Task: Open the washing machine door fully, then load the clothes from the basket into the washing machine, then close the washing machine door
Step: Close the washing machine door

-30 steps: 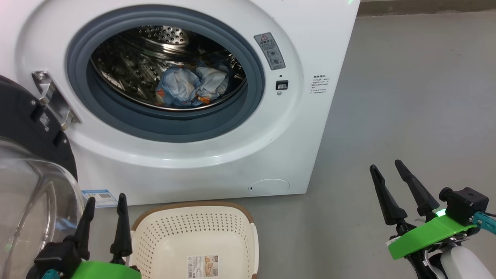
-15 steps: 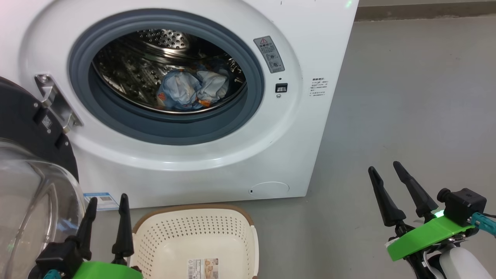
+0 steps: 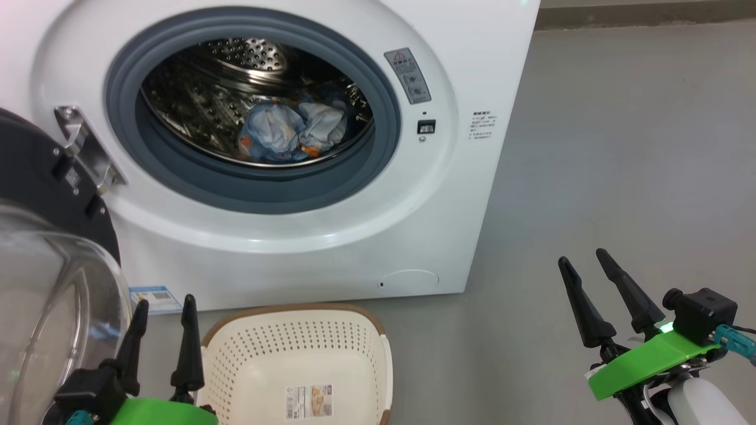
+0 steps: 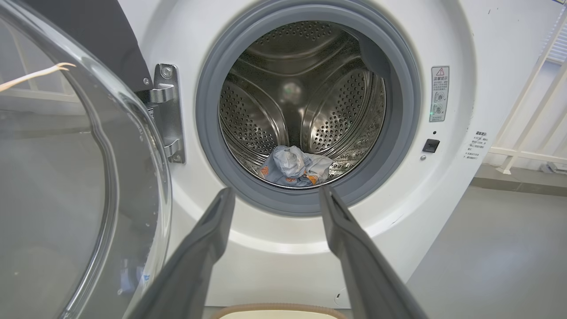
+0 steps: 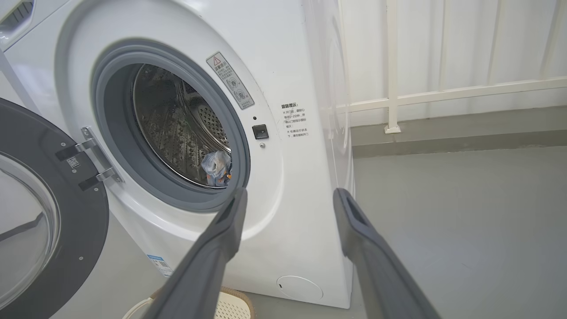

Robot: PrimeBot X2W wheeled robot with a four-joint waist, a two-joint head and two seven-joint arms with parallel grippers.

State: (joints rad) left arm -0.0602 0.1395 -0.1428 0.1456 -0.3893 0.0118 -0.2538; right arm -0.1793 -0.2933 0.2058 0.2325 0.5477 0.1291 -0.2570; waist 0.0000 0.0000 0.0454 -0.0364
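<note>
At eleven o'clock in the head view, the washing machine (image 3: 460, 195) stands with its steel drum (image 3: 195, 100) exposed, and the clothes (image 3: 289, 133) lie bunched on the drum's bottom. The washing machine door (image 3: 29, 189) hangs swung wide at nine o'clock. At six o'clock the basket (image 3: 283, 348) sits on the grey floor (image 3: 620, 147) just before the machine, its label sticker (image 3: 308, 401) showing. The left fingers (image 3: 189, 348) at seven o'clock and the right fingers (image 3: 583, 313) at four o'clock are both spread wide, holding nothing.

Clothes (image 3: 289, 133) inside the washing machine (image 3: 460, 224), basket (image 3: 295, 342) on floor (image 3: 620, 147) before it
</note>
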